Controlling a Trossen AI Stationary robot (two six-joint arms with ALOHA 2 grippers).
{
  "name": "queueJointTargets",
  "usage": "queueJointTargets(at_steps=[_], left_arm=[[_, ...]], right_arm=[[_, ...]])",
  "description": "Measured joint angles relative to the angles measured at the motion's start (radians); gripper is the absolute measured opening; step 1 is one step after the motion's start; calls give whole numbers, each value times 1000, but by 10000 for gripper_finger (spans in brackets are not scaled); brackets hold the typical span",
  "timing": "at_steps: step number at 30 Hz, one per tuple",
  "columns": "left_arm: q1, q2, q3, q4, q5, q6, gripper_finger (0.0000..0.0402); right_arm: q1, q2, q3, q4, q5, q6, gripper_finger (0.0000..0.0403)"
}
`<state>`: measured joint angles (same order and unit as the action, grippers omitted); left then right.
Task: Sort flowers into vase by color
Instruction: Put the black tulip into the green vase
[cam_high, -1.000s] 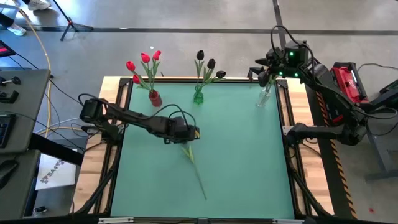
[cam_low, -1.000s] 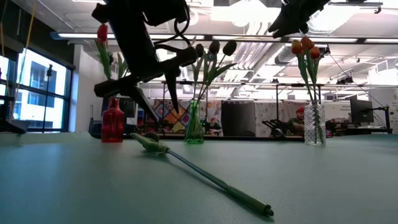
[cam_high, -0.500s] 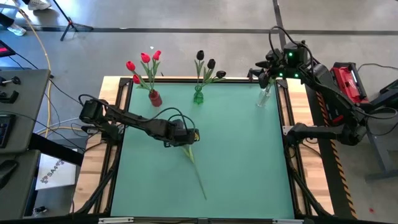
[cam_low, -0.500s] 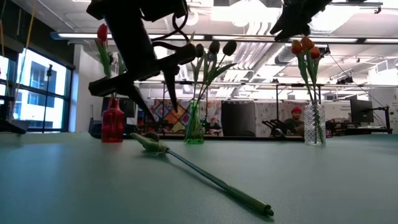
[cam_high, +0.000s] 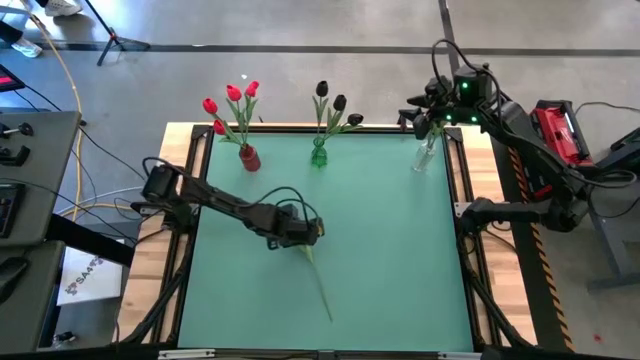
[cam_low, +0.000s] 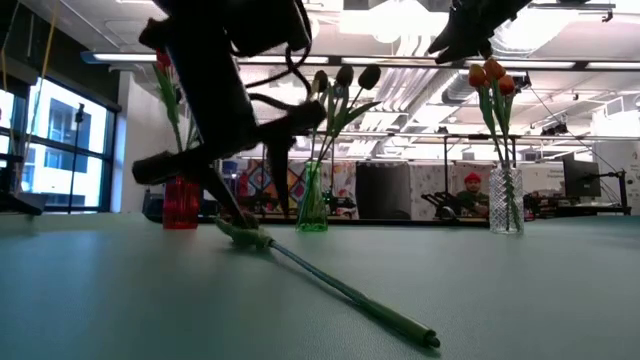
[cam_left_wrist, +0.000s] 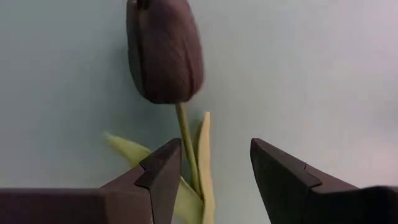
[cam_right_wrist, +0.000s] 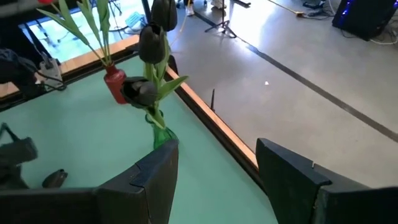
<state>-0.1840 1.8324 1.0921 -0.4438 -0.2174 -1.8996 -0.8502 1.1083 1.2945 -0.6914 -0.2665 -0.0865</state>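
Your left gripper is down over the black flower lying on the green table, its fingers parted on either side of the stem just below the bud, gripping nothing yet. The stem runs from there toward the table's near edge. Your right gripper hangs half open and empty above the clear vase of orange flowers at the far right corner. Red flowers stand in the red vase, black ones in the green vase
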Motion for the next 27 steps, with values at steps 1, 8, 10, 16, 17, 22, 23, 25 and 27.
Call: queueJointTargets(at_steps=[1, 8, 10, 16, 17, 22, 23, 25, 27], left_arm=[[1, 9, 0, 6, 3, 0, 181], [3, 55, 3, 32, 9, 3, 181], [3, 67, 4, 30, 15, 0, 180], [3, 70, 4, -13, 13, 24, 152], [3, 71, 5, -24, 15, 23, 144], [2, 65, 4, -44, 36, 23, 114], [1, 65, 4, -47, 32, 24, 109], [0, 60, 3, -57, 29, 24, 98], [0, 52, 1, -91, 28, 25, 85]], right_arm=[[1, 1, 0, 0, -3, 1, 204], [2, 2, 0, -3, -32, 32, 204], [2, 2, 0, -9, -32, 35, 204], [2, 2, 0, -22, -32, 37, 204], [2, 2, 0, -22, -32, 38, 204], [2, 2, 0, -21, -32, 38, 204], [2, 2, 0, -19, -32, 38, 204], [2, 4, 0, -17, -32, 38, 204], [2, 5, 0, -14, -32, 39, 204]])
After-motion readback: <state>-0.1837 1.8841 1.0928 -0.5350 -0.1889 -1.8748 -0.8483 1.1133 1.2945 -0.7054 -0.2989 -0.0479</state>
